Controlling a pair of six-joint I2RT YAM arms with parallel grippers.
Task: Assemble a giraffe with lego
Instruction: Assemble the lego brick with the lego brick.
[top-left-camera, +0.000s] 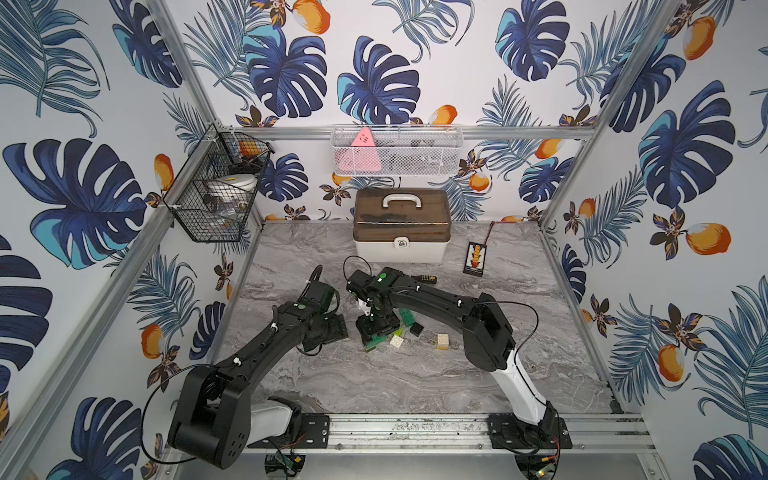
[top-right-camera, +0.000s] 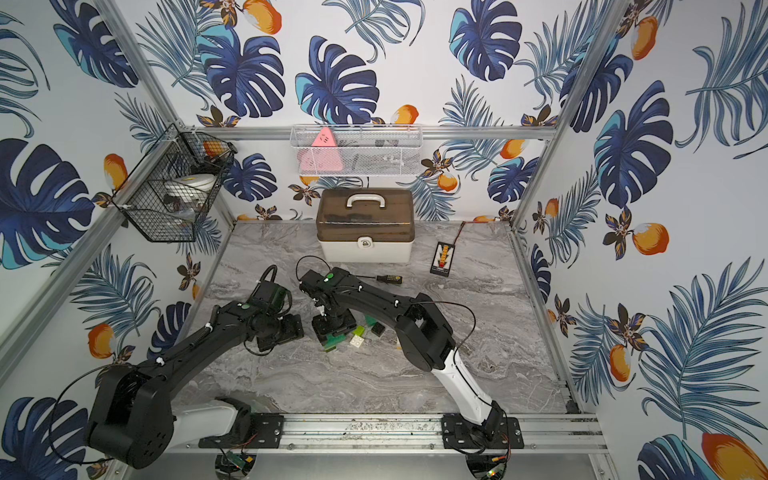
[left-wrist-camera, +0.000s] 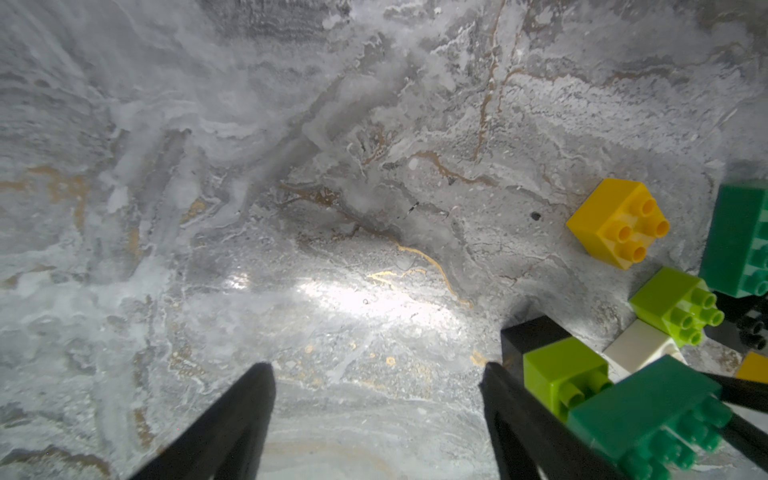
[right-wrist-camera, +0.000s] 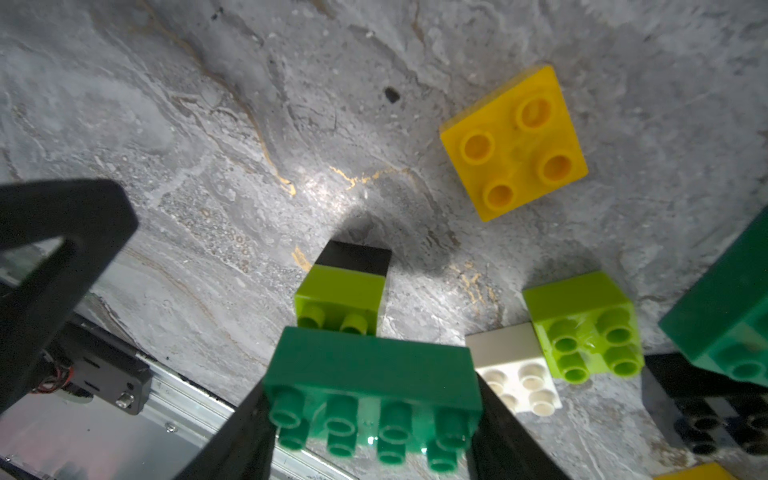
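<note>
My right tool (right-wrist-camera: 372, 384) was closed on the giraffe (right-wrist-camera: 370, 361), one finger (right-wrist-camera: 511, 436) pressed to each short end of its long dark green crosspiece (left-wrist-camera: 640, 399). A lime square (right-wrist-camera: 338, 291) was joined under the crosspiece and a black square (right-wrist-camera: 355, 259) under that, pointing down at the surface (top-left-camera: 374, 382). I could not tell whether the black end touched it. My right arm (top-left-camera: 440, 305) rose from the front rail, bent sharply at the elbow and ran low toward the middle, with the wrist turned down so the tool hung over the bricks. My left tool (left-wrist-camera: 376, 368) stood wide with nothing between its fingers (left-wrist-camera: 232, 428), low over bare surface, one finger just beside the giraffe's black and lime squares. My left arm (top-left-camera: 266, 340) reached in from the opposite end of the rail, its forearm sloping toward the centre and its wrist turned toward the right tool. The rest of the lego lay loose near the giraffe. A white brick (right-wrist-camera: 515, 374) touched a lime brick (right-wrist-camera: 582, 324), a yellow brick (right-wrist-camera: 515, 143) sat apart from them, and a second long dark green brick (right-wrist-camera: 727, 303) lay partly over a black brick (right-wrist-camera: 706, 399). Farther back lay a screwdriver (top-left-camera: 426, 279), and behind it a lidded box (top-left-camera: 401, 226).
</note>
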